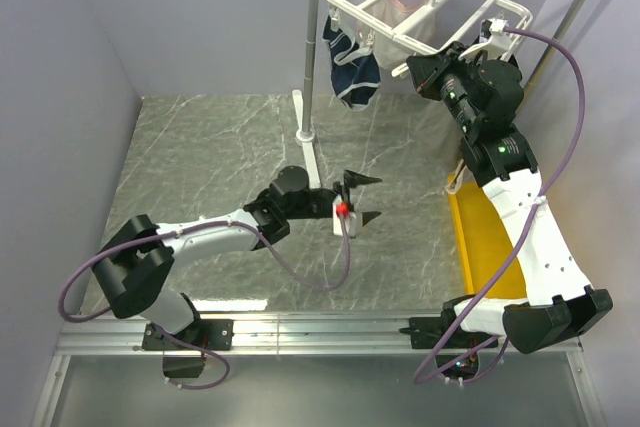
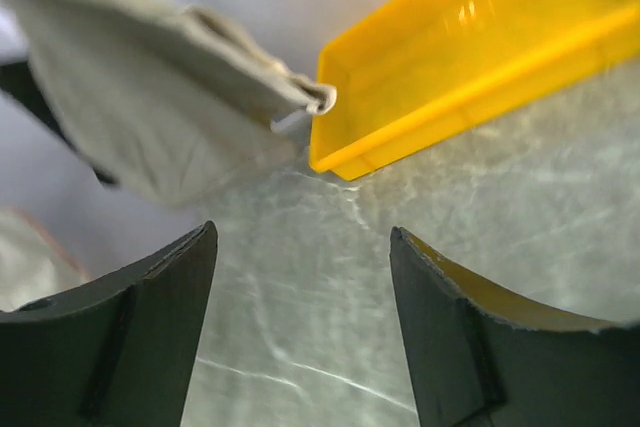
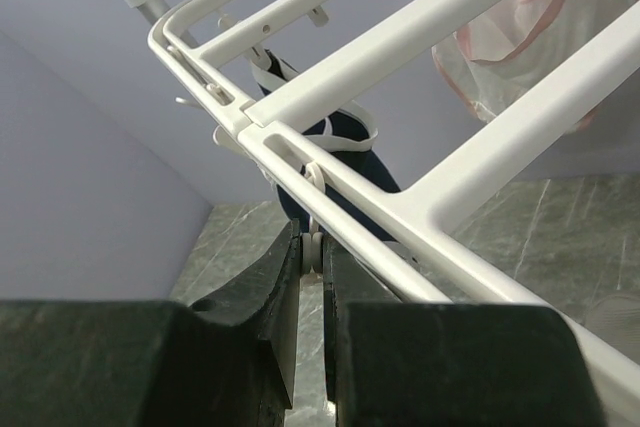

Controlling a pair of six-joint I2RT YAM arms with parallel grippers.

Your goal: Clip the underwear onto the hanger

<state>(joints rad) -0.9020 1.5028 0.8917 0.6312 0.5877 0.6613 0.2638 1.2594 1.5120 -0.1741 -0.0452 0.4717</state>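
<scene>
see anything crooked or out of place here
The hanger looks tilted rather than level, its near edge dipping where the right tool is shut on a clip. Nothing spilled or damaged.

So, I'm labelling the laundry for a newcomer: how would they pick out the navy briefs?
Start at the white hanger hooked on the grey pole stand. At its end nearest the upright pole hang the navy briefs, dangling below the frame. Their dark blue with white trim sets them apart; the pale garment beside them is sheer with pink edging.

The right claw (image 3: pixel 312 265) pinches a white clip (image 3: pixel 313 243) beneath the hanger (image 3: pixel 400 42), navy briefs (image 3: pixel 362 169) hanging behind.
</scene>
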